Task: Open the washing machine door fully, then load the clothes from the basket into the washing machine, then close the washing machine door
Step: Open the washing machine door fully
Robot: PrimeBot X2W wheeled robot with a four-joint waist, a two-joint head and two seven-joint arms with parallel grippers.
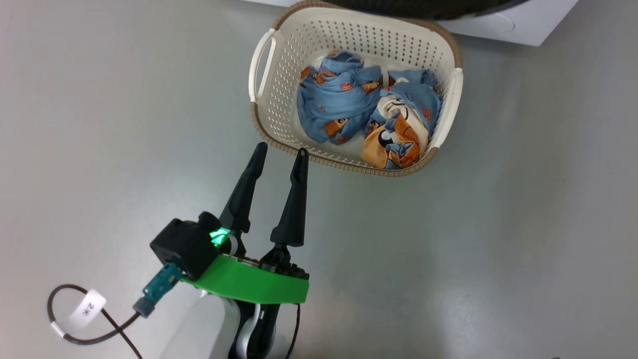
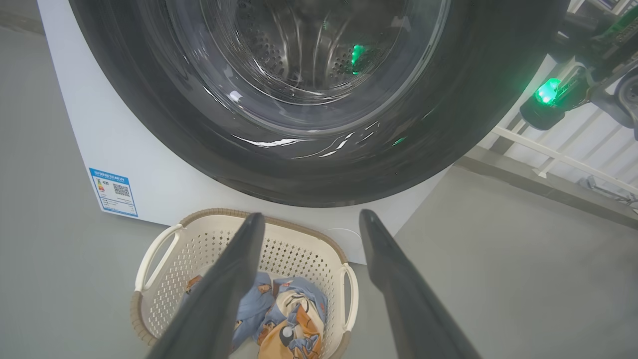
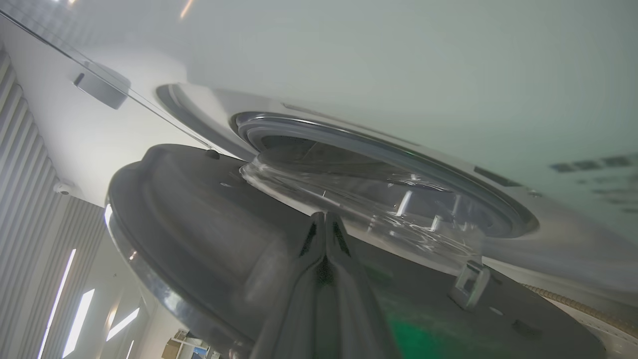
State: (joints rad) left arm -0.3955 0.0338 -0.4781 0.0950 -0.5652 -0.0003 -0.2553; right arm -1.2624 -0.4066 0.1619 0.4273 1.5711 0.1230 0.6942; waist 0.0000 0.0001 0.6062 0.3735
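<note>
Cream basket (image 1: 289, 65), 1, holds 2 bunched clothes (image 1: 339, 104); left gripper (image 1: 281, 149) wide, right gripper (image 3: 325, 219) pinched together.

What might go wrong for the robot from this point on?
The shut right gripper seems only to push against the washing machine door, whose face is smooth, so it may slip off. The door's rim hangs over the far edge of the basket, so clothes lifted by the open left gripper might catch on it.

The clothes (image 1: 364, 114) lie in the basket (image 1: 279, 75), seemingly just before the washing machine (image 1: 523, 22).
</note>
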